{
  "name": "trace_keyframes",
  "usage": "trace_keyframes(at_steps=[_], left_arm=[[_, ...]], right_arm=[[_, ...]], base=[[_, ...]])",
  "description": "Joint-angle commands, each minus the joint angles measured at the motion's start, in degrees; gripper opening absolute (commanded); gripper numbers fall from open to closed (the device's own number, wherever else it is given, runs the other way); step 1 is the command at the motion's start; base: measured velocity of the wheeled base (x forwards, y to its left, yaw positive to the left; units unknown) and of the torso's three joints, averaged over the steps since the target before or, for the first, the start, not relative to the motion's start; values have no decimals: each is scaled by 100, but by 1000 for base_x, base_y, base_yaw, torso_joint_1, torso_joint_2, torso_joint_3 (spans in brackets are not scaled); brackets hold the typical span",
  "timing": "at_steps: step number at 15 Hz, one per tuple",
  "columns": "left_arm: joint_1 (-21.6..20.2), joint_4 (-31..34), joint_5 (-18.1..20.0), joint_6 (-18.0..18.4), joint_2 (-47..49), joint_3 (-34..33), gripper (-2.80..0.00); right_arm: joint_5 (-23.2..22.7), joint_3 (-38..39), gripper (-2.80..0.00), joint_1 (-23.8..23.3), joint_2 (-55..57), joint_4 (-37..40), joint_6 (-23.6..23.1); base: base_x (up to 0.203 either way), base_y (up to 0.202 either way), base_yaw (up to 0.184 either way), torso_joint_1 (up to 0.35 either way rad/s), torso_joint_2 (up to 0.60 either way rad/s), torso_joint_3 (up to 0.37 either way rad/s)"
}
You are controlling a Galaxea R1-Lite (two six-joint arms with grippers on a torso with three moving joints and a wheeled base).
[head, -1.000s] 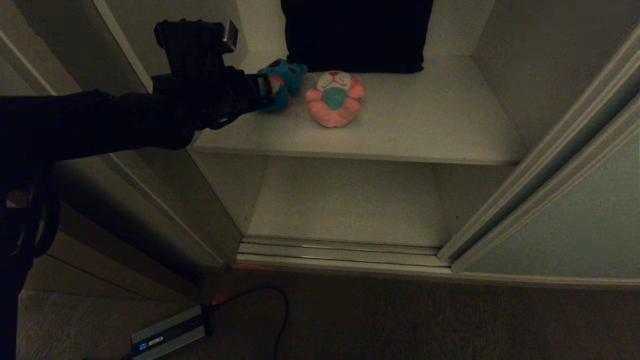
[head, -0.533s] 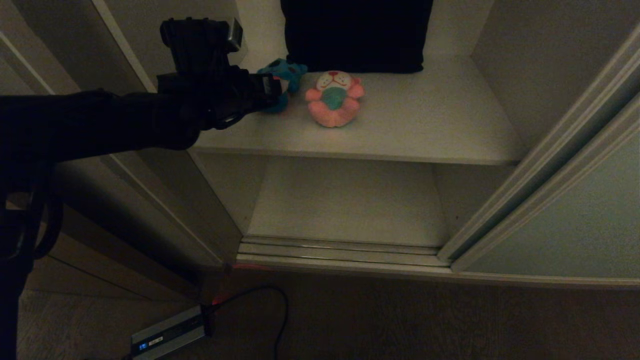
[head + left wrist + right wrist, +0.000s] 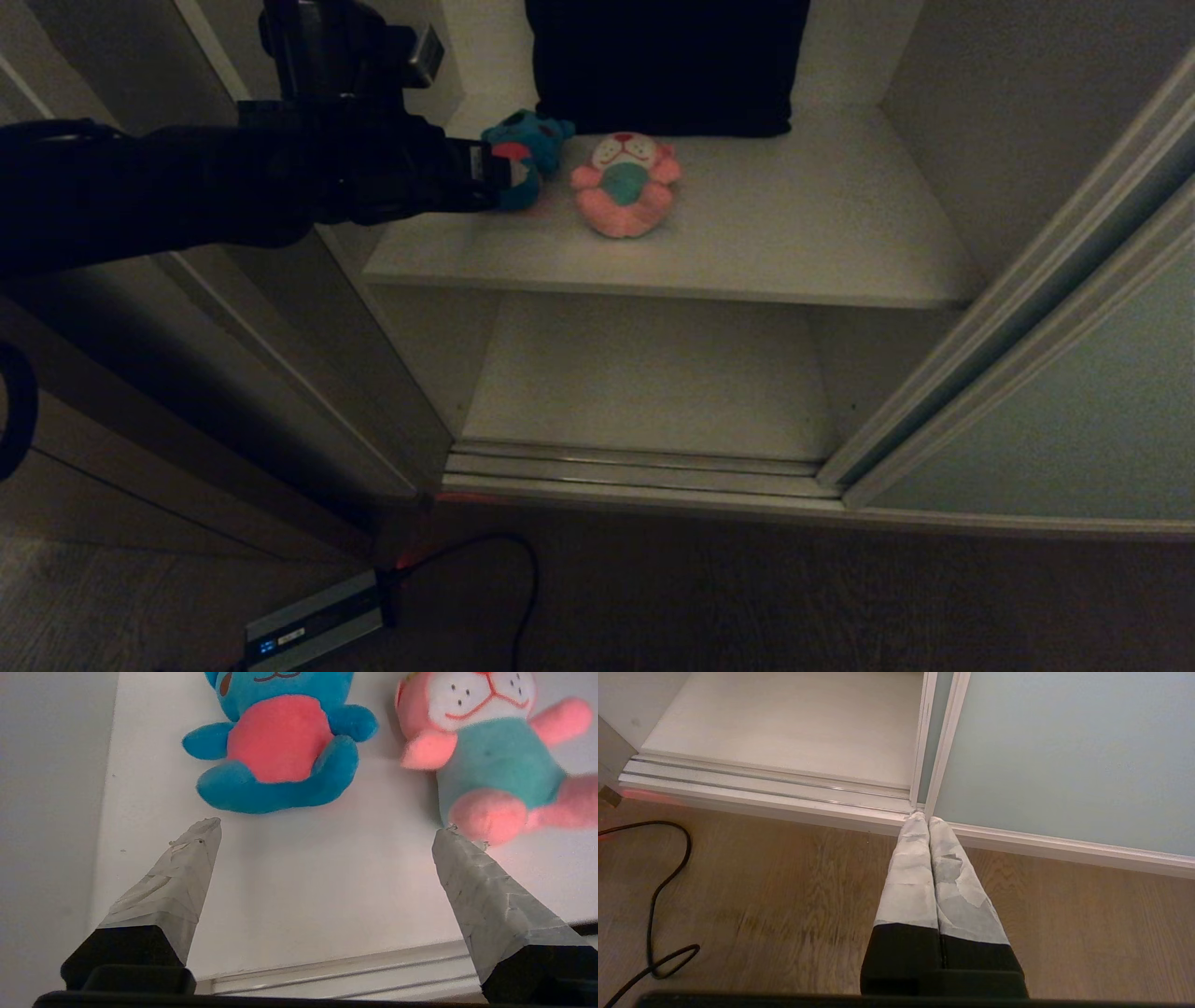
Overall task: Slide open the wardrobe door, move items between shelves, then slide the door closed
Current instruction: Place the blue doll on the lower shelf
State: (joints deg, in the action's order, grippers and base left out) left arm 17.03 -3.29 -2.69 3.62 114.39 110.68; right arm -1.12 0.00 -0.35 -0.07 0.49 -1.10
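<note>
Head view, upper shelf (image 3: 794,243): blue toy (image 3: 527,154) at its back left corner, pink toy (image 3: 625,182) just beside it, both before the dark cushion (image 3: 665,65).
Head view, door (image 3: 1055,439): slid right, lower shelf (image 3: 644,373) exposed.
Left wrist view, left gripper (image 3: 327,835): fingers spread wide, empty, tips just short of both toys.
Right wrist view, right gripper (image 3: 928,820): fingers pressed together, low over the floor (image 3: 784,896) at the door's edge.

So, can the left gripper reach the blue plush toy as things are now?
Probably yes. The left gripper is open, right in front of the blue plush toy on the upper shelf, with bare board between; the pink plush toy lies beside.
</note>
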Motion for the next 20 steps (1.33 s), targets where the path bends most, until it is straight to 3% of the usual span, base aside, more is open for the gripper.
trace_keyframes(at_steps=[1,14,20], left_arm=[[-7,39,6,83,-66,1,0],[26,285,178,19,63,-3,0],[46,153,252,-10,119,6,0]], right_arm=[[-2,19,-280,0,-1,2,-4],[-2,26,-280,0,-1,-5,-4],[-2,26,-280,0,-1,-5,4]], base=[[0,0,0,0,0,0],[0,0,0,0,0,0],[171,0,1,4,5,3]])
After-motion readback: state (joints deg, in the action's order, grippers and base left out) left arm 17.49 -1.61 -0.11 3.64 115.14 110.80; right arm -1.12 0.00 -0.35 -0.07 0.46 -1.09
